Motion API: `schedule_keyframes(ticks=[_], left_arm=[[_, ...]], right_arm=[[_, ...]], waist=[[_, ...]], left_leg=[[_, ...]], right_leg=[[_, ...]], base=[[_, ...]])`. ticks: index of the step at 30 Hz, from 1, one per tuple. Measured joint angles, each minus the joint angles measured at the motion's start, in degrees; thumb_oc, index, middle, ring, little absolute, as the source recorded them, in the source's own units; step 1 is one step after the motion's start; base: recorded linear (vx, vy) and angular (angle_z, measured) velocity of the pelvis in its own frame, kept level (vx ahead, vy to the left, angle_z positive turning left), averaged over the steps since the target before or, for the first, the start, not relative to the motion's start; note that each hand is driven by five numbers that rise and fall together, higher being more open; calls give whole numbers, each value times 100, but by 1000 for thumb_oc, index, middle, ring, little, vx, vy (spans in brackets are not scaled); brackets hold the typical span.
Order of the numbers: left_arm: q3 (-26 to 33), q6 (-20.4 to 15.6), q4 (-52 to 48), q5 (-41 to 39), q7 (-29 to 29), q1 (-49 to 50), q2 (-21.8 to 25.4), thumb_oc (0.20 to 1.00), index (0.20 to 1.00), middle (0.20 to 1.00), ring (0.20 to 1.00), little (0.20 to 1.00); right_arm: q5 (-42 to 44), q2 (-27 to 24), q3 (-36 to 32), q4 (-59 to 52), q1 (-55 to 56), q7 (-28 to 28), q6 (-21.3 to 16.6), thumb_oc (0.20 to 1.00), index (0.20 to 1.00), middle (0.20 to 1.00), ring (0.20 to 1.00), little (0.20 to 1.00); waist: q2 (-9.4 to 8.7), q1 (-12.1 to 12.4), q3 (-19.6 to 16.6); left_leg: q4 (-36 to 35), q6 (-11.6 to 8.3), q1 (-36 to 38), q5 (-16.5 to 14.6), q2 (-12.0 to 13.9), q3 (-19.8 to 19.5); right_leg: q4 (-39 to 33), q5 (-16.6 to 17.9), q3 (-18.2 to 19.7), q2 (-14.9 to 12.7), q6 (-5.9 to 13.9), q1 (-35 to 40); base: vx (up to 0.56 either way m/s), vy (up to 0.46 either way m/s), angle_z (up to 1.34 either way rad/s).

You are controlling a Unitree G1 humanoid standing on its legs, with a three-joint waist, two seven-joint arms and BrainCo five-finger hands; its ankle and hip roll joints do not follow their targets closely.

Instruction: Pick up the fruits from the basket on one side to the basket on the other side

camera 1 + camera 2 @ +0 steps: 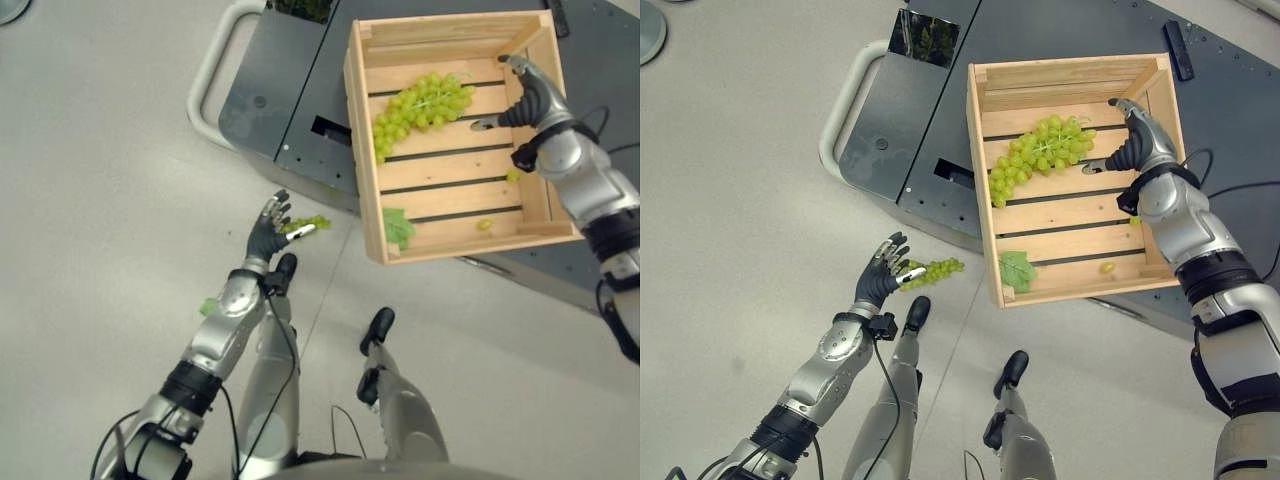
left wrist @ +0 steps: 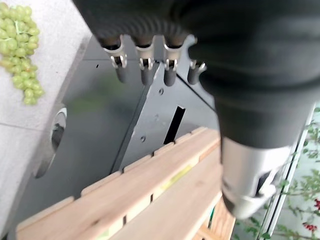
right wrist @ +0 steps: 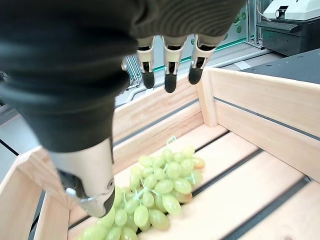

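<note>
silver-grey arms w/ black joint bands, left hand [image 1: 880, 280] & right hand [image 1: 1137, 145] — dark ribbed covers, silver dark-tipped fingers

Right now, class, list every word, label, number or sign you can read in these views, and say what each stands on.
None can be read.
Wooden crate: no print on its slats.
Dark platform: no readable label.
Grape bunch and both hands, left hand, right hand: no markings.

Dark platform [image 1: 1060, 30] carries wooden crate [image 1: 992, 250]; small grape bunch [image 1: 933, 269] apparently on floor [image 1: 730, 180].
</note>
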Motion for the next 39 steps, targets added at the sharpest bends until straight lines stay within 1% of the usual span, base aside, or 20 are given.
schedule_keyframes(ticks=[2,4,5,11,12,15,17,19,20,21,22,24,25,26,27,30,32,35,38,39], left_arm=[[5,0,-1,0,29,-10,0,1000,1000,1000,1000,1000],[18,-2,-9,0,50,19,0,1000,1000,1000,1000,1000],[27,-2,-9,0,52,21,3,1000,1000,1000,1000,1000],[59,-2,-9,-4,51,25,23,1000,1000,1000,1000,1000],[48,-2,-9,-5,49,21,47,1000,1000,1000,1000,1000],[39,-4,-9,-9,43,9,130,1000,1000,1000,1000,1000],[16,-13,-17,-9,40,-12,131,1000,1000,1000,1000,1000],[-20,-14,-16,-13,40,-1,126,1000,1000,1000,1000,1000],[-78,-14,-15,-14,40,9,123,1000,1000,1000,1000,1000],[-111,-13,-12,-14,32,-8,118,1000,1000,1000,1000,1000],[-153,-17,-16,-15,24,10,107,1000,1000,1000,1000,1000],[-198,-18,-8,-15,25,23,121,1000,1000,1000,1000,1000],[-216,-17,-5,-15,23,7,125,1000,1000,1000,1000,1000],[-228,-25,-19,-15,22,15,118,1000,1000,1000,1000,1000],[-226,-26,-2,-15,24,15,112,1000,1000,1000,1000,1000],[-232,-33,-6,-15,21,-9,109,1000,1000,1000,1000,1000],[-235,-33,-6,-15,20,-32,97,1000,1000,1000,1000,1000],[-236,-36,-6,-15,25,-60,96,1000,1000,1000,1000,1000],[-256,-37,-6,-15,28,-126,93,1000,1000,1000,1000,1000],[-334,-37,-6,-15,29,-178,91,1000,1000,1000,1000,1000]], right_arm=[[1,-92,-95,-220,149,0,26,1000,1000,1000,1000,1000],[0,-312,-341,-781,386,-1,22,1000,1000,1000,1000,1000],[-1,-351,-367,-838,385,-2,17,1000,1000,1000,1000,1000],[0,-993,-349,-1476,256,100,-59,1000,1000,1000,1000,1000],[-1,-1016,-227,-1432,148,134,-56,1000,1000,1000,1000,1000],[-3,-1084,522,-1109,-524,243,-57,1000,1000,1000,1000,1000],[-7,-1038,1133,-658,-1069,301,-84,1000,1000,1000,1000,1000],[-13,-797,1558,6,-1505,377,-74,1000,1000,1000,1000,1000],[-28,-541,1902,620,-1825,423,-65,1000,1000,1000,1000,1000],[-34,-425,2092,949,-1973,466,-30,1000,1000,1000,1000,1000],[-118,-221,2181,1316,-2050,506,-12,1000,1000,1000,1000,1000],[-197,14,2193,1578,-2092,529,15,1000,1000,1000,1000,1000],[-249,310,2245,1922,-2177,566,58,1000,1000,1000,1000,1000],[-291,377,2280,1948,-2176,599,59,1000,1000,1000,1000,1000],[-449,645,2411,2280,-2286,627,48,1000,1000,1000,1000,1000],[-688,1062,2423,2661,-2323,686,73,1000,1000,1000,1000,1000],[-733,1104,2424,2732,-2323,695,64,1000,1000,1000,1000,1000],[-895,1314,2424,3063,-2367,692,82,1000,1000,1000,1000,1000],[-904,1341,2423,3118,-2368,691,75,1000,1000,1000,1000,1000],[-904,1341,2421,3190,-2369,689,78,1000,1000,1000,1000,1000]], waist=[[-6,-34,1],[-19,-67,6],[-24,-82,8],[-77,-179,25],[-95,-184,34],[-131,-210,37],[-134,-130,35],[-143,-78,32],[-148,-30,29],[-148,-30,29],[-157,66,26],[-158,117,26],[-159,124,26],[-159,192,26],[-159,187,25],[-158,272,25],[-158,336,25],[-157,381,25],[-157,419,24],[-157,490,24]], left_leg=[[11,2,3,2,-4,-14],[10,4,3,8,-10,-22],[11,4,3,9,-10,-22],[1,5,77,11,-4,-19],[-2,5,111,11,-2,-13],[-4,4,176,11,11,20],[-8,4,193,15,12,21],[-9,5,193,17,9,19],[-9,4,193,17,7,17],[-12,4,193,17,10,17],[-21,4,181,17,2,2],[-24,4,163,17,-15,-28],[-24,4,146,17,-16,-42],[-22,4,122,17,-20,-55],[-14,-1,92,21,-35,-98],[-7,-1,37,23,-71,-168],[-2,-6,-9,30,-83,-207],[-1,1,-94,60,-117,-248],[-2,0,-167,80,-144,-306],[-3,0,-181,80,-145,-307]], right_leg=[[1,3,-7,0,1,12],[1,3,-12,-1,2,17],[1,4,-12,-1,2,19],[1,6,-13,-1,2,87],[1,5,-11,-1,2,113],[1,7,2,1,0,165],[1,8,3,1,-2,183],[2,9,2,1,-2,186],[2,8,-2,2,-2,189],[0,8,-1,1,-2,184],[0,2,-19,1,4,183],[0,-8,-54,-5,13,184],[-2,-11,-88,-6,13,178],[-2,-15,-92,-5,13,167],[-2,-22,-126,-2,18,167],[-2,-54,-167,-12,37,164],[-2,-68,-175,-11,40,143],[-2,-104,-270,-11,55,143],[-2,-140,-270,-11,72,125],[-2,-142,-270,-11,72,111]], base=[[0,0,0],[0,0,0],[0,0,0],[0,0,0],[0,0,0],[0,0,0],[0,0,0],[0,0,0],[0,0,0],[16,-19,3],[15,-13,5],[19,-14,8],[29,-19,7],[35,-20,12],[22,-2,12],[26,6,14],[25,1,13],[33,1,19],[17,-3,14],[18,5,5]])
